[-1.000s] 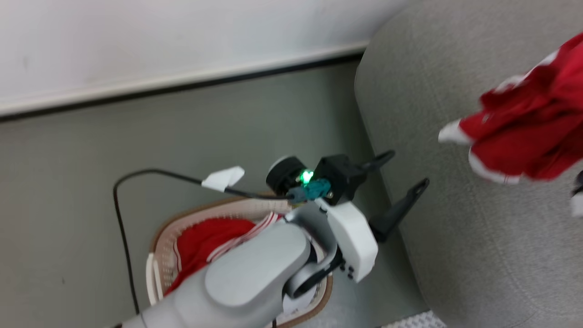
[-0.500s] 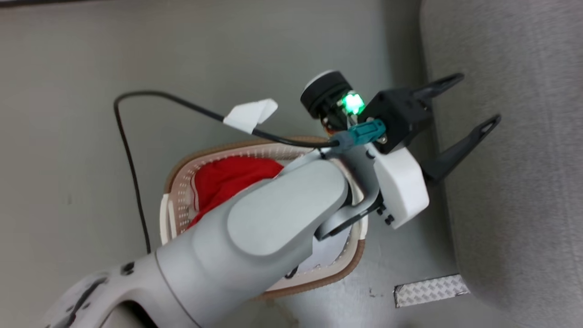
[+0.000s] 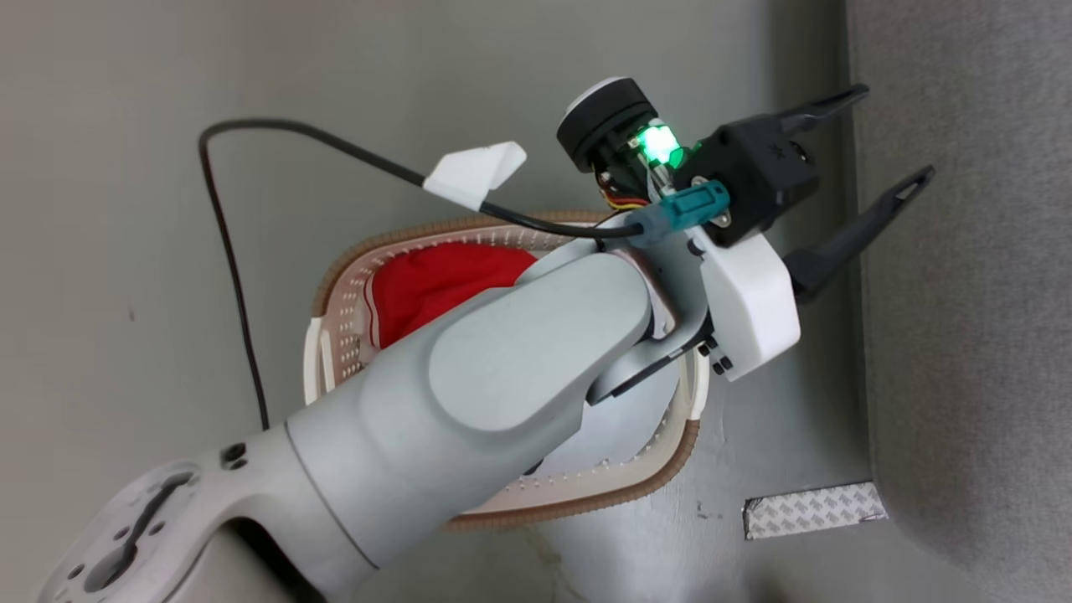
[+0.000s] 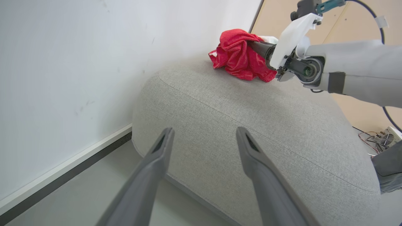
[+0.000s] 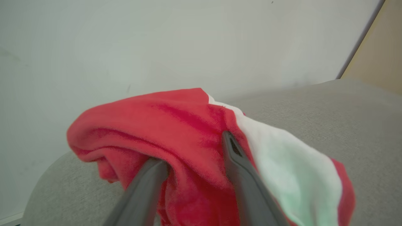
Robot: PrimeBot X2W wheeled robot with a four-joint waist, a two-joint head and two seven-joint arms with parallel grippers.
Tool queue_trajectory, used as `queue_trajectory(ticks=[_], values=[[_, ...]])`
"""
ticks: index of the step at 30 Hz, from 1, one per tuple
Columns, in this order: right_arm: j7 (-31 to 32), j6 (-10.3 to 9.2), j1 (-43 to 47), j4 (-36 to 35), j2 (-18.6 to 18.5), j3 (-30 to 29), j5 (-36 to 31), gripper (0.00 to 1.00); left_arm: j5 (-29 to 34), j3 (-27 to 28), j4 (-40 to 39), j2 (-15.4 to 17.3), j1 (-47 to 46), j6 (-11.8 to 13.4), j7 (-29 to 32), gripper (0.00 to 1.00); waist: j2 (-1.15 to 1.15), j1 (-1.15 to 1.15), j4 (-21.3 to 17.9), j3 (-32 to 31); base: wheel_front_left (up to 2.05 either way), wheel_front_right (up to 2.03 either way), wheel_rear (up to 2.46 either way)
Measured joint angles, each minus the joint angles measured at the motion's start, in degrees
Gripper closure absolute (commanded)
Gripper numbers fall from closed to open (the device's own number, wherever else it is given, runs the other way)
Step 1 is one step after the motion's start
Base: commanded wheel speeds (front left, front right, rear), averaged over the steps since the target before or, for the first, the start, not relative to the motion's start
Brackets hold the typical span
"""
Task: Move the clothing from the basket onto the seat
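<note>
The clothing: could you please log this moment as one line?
left gripper: open, empty | right gripper: open around red garment on seat | basket: more clothing inside

The left arm covers most of the basket and the clothing in it; beside the basket, the seat is cropped.

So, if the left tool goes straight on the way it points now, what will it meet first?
Probably the rounded side of the large grey woven-fabric sofa, straight ahead of the open left tool. Nothing shows between them, though the depth is hard to judge.
</note>
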Motion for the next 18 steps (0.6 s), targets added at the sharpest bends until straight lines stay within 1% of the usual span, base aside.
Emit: queue_trajectory(ticks=[3, 8, 12, 15, 18], values=[[-0.1, 0.00, 2.0, -3.1, 1.3, -0.4, -0.7, 0.00, -1.2, -0.2, 1.3, -0.1, 0.2, 0.3, -1.2, 0.00, 0.00, 0.00, -0.1, -1.3, 0.00, 0.00, 0.00], [-0.1, 0.00, 10.9, -10.3, 3.4, 1.0, -0.9, 0.00, -2.9, -0.4, 3.5, 0.0, 4.1, 0.6, -4.2, 0.00, 0.00, 0.00, -0.1, -5.1, 0.00, 0.00, 0.00], [-0.1, 0.00, 20.6, -19.3, 5.5, 2.5, -0.2, 0.00, -4.4, 0.5, 5.0, 0.2, 8.8, 1.5, -6.2, 0.00, 0.00, -0.01, 0.3, -9.3, 0.00, 0.00, 0.00], [-0.1, 0.00, 29.1, -26.7, 6.5, 4.0, -0.1, 0.00, -5.1, 2.0, 5.9, 1.8, 12.6, 2.1, -7.2, 0.00, 0.00, -0.02, 1.0, -12.7, 0.00, 0.00, 0.00], [-0.1, 0.00, 35.9, -33.8, 8.2, 5.2, 0.2, 0.00, -5.9, 4.6, 5.7, 3.6, 16.0, 3.3, -7.6, 0.00, 0.00, -0.02, 1.8, -16.0, 0.00, 0.00, 0.00]])
